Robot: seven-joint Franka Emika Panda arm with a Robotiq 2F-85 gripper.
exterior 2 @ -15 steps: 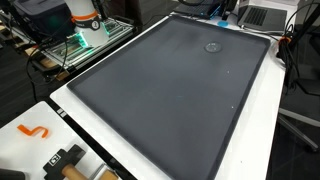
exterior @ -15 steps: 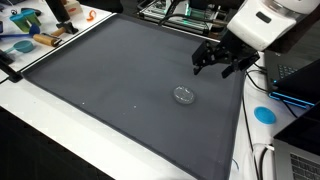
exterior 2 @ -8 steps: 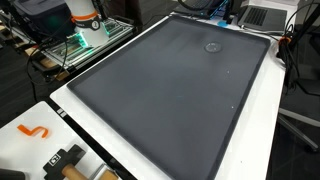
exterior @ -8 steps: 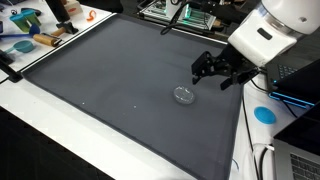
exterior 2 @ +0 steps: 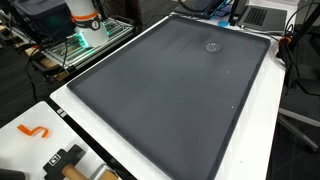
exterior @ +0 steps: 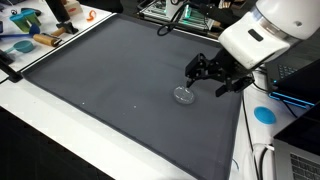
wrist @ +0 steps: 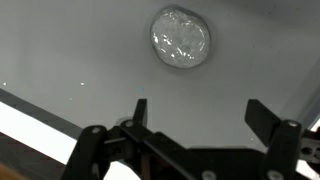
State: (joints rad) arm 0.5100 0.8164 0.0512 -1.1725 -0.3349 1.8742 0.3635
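Observation:
A small round clear lid-like disc (exterior: 184,96) lies flat on the dark grey mat (exterior: 120,80). In an exterior view my gripper (exterior: 203,73) hangs open just above and beside it, toward the mat's far edge. The wrist view shows the disc (wrist: 181,38) ahead of my gripper (wrist: 200,110), whose two black fingers (wrist: 140,110) stand wide apart with nothing between them. In an exterior view the disc (exterior 2: 212,46) appears as a faint ring near the mat's far corner; the arm is barely seen there.
A blue round thing (exterior: 264,113) and a laptop (exterior: 300,80) sit on the white table beside the mat. Tools and blue items (exterior: 25,35) lie at the table's far corner. An orange hook (exterior 2: 34,131) and a black tool (exterior 2: 68,160) rest near a table corner.
The arm has moved across the mat toward the clear disc and come lower. The gripper has stayed open. The disc has not moved.

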